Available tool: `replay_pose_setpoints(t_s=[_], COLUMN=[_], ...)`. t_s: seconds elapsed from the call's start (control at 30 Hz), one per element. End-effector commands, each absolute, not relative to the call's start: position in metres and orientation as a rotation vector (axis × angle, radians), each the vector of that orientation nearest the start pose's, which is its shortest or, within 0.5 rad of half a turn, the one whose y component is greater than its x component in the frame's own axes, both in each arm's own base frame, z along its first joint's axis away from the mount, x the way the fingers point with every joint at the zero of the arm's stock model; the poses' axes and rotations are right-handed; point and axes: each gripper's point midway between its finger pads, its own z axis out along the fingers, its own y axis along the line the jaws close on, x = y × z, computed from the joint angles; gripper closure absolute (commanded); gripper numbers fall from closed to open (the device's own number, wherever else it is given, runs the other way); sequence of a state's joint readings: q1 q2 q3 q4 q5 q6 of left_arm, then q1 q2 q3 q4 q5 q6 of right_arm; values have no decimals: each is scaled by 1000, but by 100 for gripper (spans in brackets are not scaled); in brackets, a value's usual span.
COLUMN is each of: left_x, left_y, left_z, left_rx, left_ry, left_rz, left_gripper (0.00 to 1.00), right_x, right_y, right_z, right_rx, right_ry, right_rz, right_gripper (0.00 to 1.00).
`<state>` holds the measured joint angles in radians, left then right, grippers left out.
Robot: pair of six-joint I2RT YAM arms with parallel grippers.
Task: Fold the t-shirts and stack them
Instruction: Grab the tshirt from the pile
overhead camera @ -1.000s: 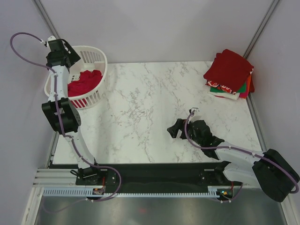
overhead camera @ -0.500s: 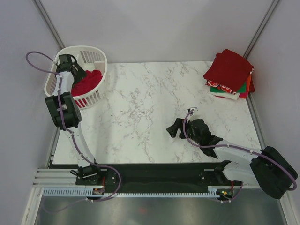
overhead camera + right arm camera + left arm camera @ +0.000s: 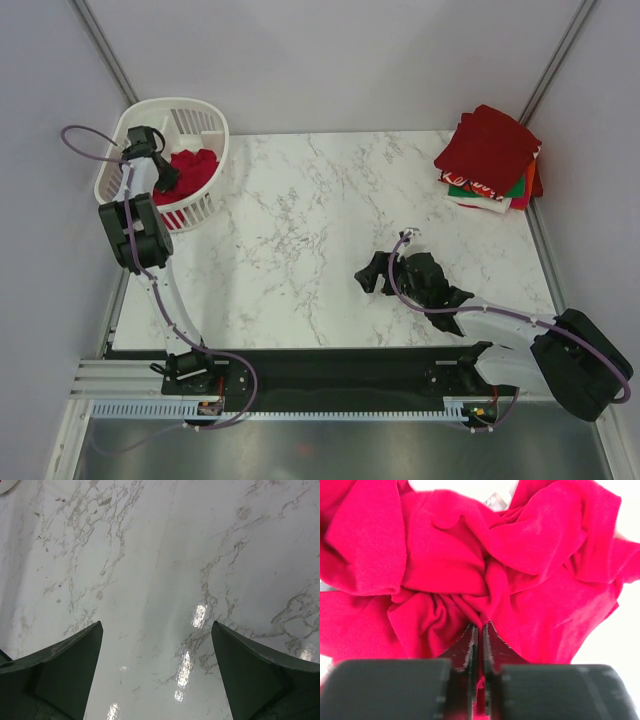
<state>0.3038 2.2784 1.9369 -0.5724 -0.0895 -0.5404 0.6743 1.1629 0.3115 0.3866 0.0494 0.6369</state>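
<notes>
Left gripper [image 3: 479, 629] pinched almost closed on a fold of the bright red t-shirt [image 3: 530, 550], which lies crumpled in the white slatted basket [image 3: 207, 128], far left. Right gripper [image 3: 156, 630] spread wide, empty, over the marble table [image 3: 290, 230]. Folded t-shirt stack [image 3: 488, 160] sits at the far right corner, dark red on top.

Lower t-shirts [image 3: 480, 192] — only edges show.
</notes>
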Motion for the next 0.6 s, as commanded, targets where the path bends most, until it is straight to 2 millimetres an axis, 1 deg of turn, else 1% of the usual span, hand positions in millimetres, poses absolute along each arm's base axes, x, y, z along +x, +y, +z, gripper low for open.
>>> replay_pose_setpoints(t_s=[0.0, 0.03, 0.13, 0.17, 0.27, 0.3, 0.33, 0.37, 0.4, 0.43, 0.47, 0.5, 0.53, 0.57], left_x=[552, 551, 550, 550, 556, 558, 565, 569, 573, 572, 569, 566, 549, 538], left_y=[160, 159, 162, 163, 159, 150, 146, 135, 115, 101, 86, 53, 36, 16], left_z=[69, 69, 88, 97, 153, 187, 220, 246, 275, 334, 366, 398, 460, 488], left_rx=[-1045, -1044, -1034, -1028, -982, -938, -896, -841, -752, -668, -605, -497, -419, -357], left_ry=[2245, 2247, 2213, 2198, 2103, 2052, 1995, 1963, 1934, 1834, 1784, 1748, 1630, 1580], left_rz=[-45, -44, -22, -17, -48, -69, -94, -128, -145, -168, -186, -204, -222, -244], left_gripper=[98, 98, 98, 98, 98, 98, 98, 98, 98, 98, 98, 98, 98, 98], right_x=[259, 259, 258, 259, 259, 259, 259, 259, 259, 258, 258, 258, 258, 258], right_y=[228, 228, 228, 228, 228, 228, 228, 228, 228, 227, 227, 226, 226, 226], right_z=[87, 87, 86, 86, 86, 85, 86, 87, 87, 86, 88, 88, 88, 89], right_rx=[3, 3, 2, 3, 3, 2, 5, 4, 6, 5, 6, 10, 11, 13], right_ry=[2081, 2080, 2085, 2085, 2085, 2085, 2084, 2080, 2079, 2079, 2071, 2069, 2067, 2064], right_rz=[791, 789, 788, 786, 786, 788, 788, 787, 789, 791, 793, 792, 792, 794], right_gripper=[2, 2, 2, 2, 2, 2, 2, 2, 2, 2, 2, 2, 2, 2])
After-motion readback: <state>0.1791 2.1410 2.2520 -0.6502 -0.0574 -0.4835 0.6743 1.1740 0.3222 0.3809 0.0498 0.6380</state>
